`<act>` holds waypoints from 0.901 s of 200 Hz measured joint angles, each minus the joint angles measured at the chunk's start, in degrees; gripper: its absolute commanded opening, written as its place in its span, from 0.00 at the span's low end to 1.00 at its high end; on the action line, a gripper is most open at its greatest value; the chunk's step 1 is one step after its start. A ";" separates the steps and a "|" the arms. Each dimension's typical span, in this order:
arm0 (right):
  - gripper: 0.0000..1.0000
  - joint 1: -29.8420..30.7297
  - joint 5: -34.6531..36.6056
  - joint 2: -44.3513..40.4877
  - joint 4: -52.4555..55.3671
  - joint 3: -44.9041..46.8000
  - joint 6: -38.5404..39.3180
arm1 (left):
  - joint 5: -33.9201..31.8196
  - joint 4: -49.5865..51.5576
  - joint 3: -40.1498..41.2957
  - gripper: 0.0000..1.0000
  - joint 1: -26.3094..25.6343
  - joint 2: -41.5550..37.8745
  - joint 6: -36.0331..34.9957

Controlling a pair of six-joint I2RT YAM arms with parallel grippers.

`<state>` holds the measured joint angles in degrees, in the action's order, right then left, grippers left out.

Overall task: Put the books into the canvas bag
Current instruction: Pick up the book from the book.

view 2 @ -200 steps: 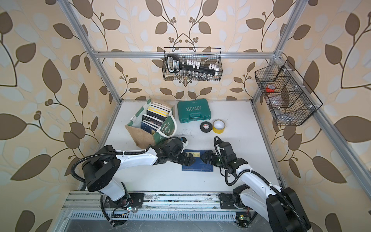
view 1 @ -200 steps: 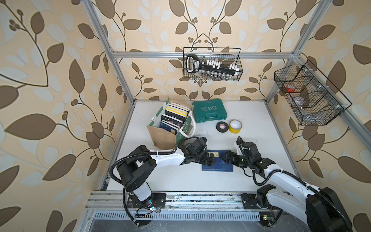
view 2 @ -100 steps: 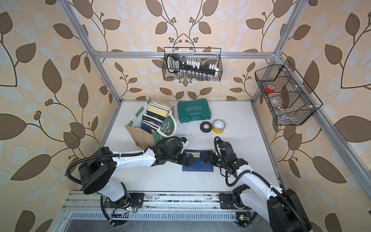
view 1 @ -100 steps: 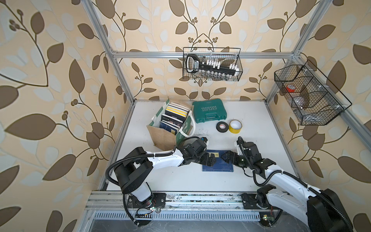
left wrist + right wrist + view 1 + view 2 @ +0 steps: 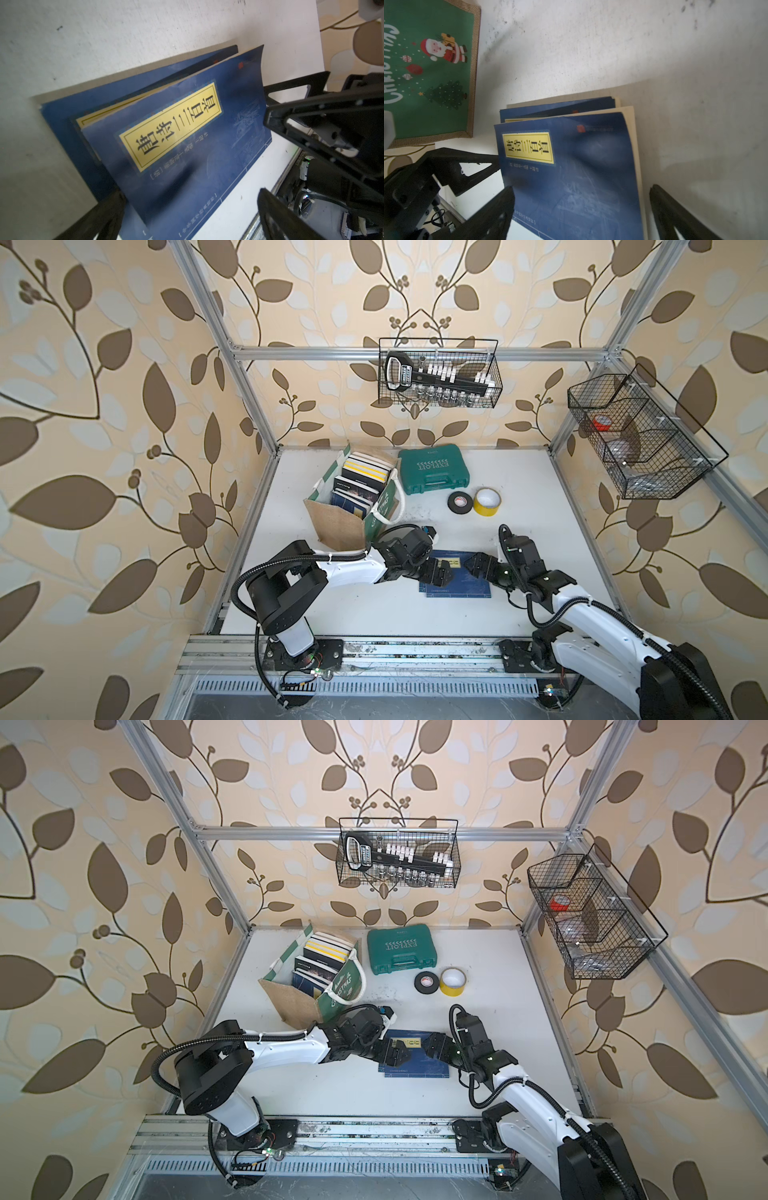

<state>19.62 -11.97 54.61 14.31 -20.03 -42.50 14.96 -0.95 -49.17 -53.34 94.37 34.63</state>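
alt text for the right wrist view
A navy book with a yellow title label lies on a second navy book on the table, framed by the open right gripper. The canvas bag shows its green Christmas panel.

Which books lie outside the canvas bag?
The navy books stacked on the table between the left gripper and right gripper; the other books stand inside the canvas bag.
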 measured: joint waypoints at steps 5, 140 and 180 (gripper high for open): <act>0.98 0.26 0.48 -0.04 0.39 0.00 -0.26 | 0.00 -0.11 0.00 0.99 0.00 0.00 0.00; 0.98 10.86 1.29 -1.90 7.37 -0.15 -3.02 | -1.95 -1.33 1.68 0.99 0.09 -0.15 -1.29; 0.98 10.19 -1.14 -3.41 1.03 2.58 -3.13 | -5.16 -0.94 1.88 0.99 0.20 -0.24 -1.68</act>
<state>29.80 -13.10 51.20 15.33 -17.45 -45.63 9.80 -1.89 -47.29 -53.15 94.13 32.95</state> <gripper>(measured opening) 0.985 0.988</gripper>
